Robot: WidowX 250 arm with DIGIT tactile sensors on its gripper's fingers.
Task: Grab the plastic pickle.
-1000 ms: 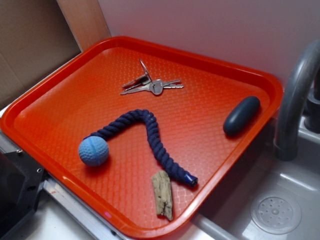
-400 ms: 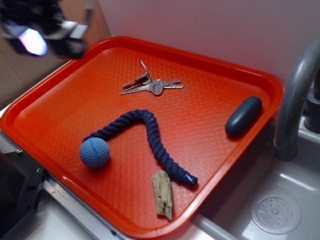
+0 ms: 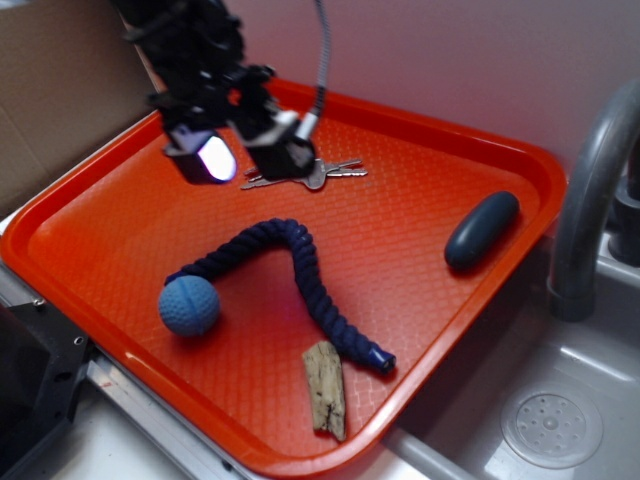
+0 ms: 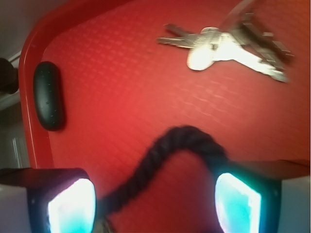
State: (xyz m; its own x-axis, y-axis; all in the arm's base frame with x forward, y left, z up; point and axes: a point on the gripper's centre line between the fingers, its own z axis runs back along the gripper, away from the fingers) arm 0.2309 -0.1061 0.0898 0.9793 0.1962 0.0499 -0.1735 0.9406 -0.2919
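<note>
The plastic pickle (image 3: 482,231) is a smooth dark blue-grey capsule lying near the right rim of the orange tray (image 3: 90,220). In the wrist view the plastic pickle (image 4: 48,95) lies at the far left by the tray's rim. My gripper (image 3: 250,158) hovers above the tray's far left part, close to the keys (image 3: 310,172), well left of the pickle. Its two glowing fingers (image 4: 73,206) stand wide apart with nothing between them, only tray and rope below.
A navy braided rope (image 3: 300,275) curves across the tray's middle, with a light blue ball (image 3: 188,305) at its left end. A piece of wood (image 3: 325,388) lies near the front rim. A grey faucet (image 3: 590,200) and sink (image 3: 550,425) stand right of the tray.
The arm has come in from the upper left and now hangs over the tray beside the keys. The objects on the tray have stayed in place.
</note>
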